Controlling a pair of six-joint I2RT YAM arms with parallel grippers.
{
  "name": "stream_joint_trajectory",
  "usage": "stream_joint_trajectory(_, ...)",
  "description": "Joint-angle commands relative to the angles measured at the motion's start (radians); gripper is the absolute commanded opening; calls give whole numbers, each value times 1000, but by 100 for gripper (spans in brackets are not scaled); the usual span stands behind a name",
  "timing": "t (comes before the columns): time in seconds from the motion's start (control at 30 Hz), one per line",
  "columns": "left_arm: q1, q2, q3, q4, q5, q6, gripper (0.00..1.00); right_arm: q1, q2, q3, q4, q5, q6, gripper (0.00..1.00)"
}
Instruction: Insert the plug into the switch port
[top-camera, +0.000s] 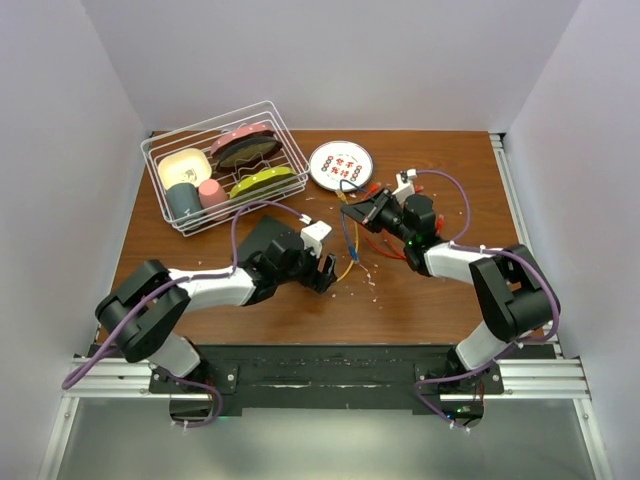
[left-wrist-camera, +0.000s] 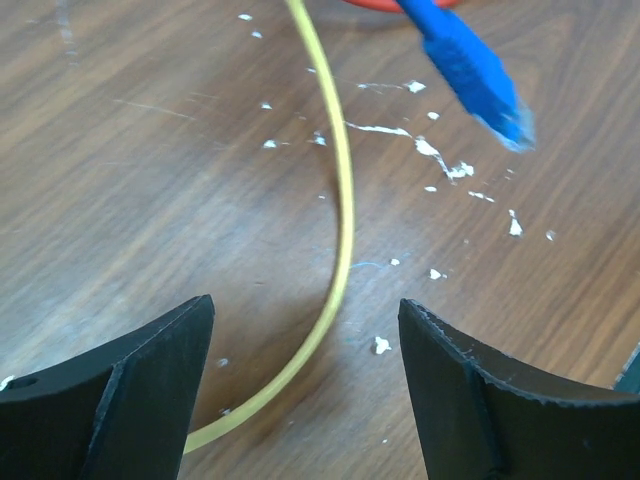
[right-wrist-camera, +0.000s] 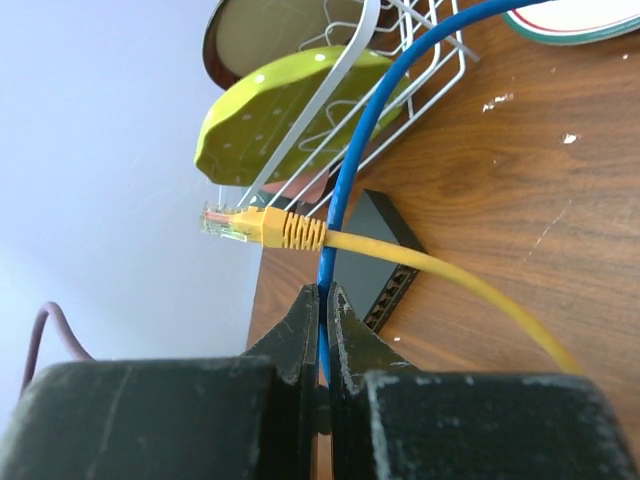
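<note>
1 blue cable (right-wrist-camera: 347, 170), in right claw (right-wrist-camera: 323, 300)

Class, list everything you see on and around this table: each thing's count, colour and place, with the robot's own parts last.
table: 1, brown wood, under everything
rack: 1, white wire, far left
bowl: 1, yellow, in rack
cups: 2, grey and pink, in rack
green plate: 1, green, upright in rack
dark plate: 1, dark brown, upright in rack
pink plate: 1, pink, behind dark plate in rack
white plate: 1, white patterned, right of rack
switch: 1, black, in front of rack
blue cable: 1, blue, in right hand
yellow cable: 1, yellow, on table below left hand
red cable: at least 1, red, near right hand
left hand: 1, black, open
right hand: 1, black, shut on blue cable
</note>
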Motion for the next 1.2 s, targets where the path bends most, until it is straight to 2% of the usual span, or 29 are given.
stream_joint_trajectory(0.0,-1,-81,24,-14,-74,3,80,1,-12,-39,-23,-16,-3,0)
stream_joint_trajectory(0.07,4,-105,27,-37,-79,-15,80,1,-4,-80,-86,20,-9,0)
stream_joint_trajectory(0.17,10,-130,28,-45,-75,-25,80,1,2,-143,-83,62,-13,2)
stream_joint_trajectory(0.3,11,-144,34,-55,-50,-29,80,2,-11,-168,-105,73,-32,40)
stream_joint_trajectory(0.43,11,-141,39,-52,-29,-41,80,2,-56,-114,-236,77,-120,55)
stream_joint_trajectory(0.53,14,-144,36,-46,-21,-51,80,1,-93,-44,-410,91,-236,59)
stream_joint_trajectory(0.67,24,-152,30,-48,-12,-55,80,4,-108,62,-721,146,-416,63)
stream_joint_trajectory(0.77,34,-155,24,-49,-4,-55,80,2,-85,105,-838,140,-502,63)
stream_joint_trajectory(1.0,45,-173,13,-54,5,-61,80,10,-33,72,-893,77,-533,61)
stream_joint_trajectory(1.17,60,-188,11,-57,8,-69,80,62,-7,86,-919,39,-548,59)
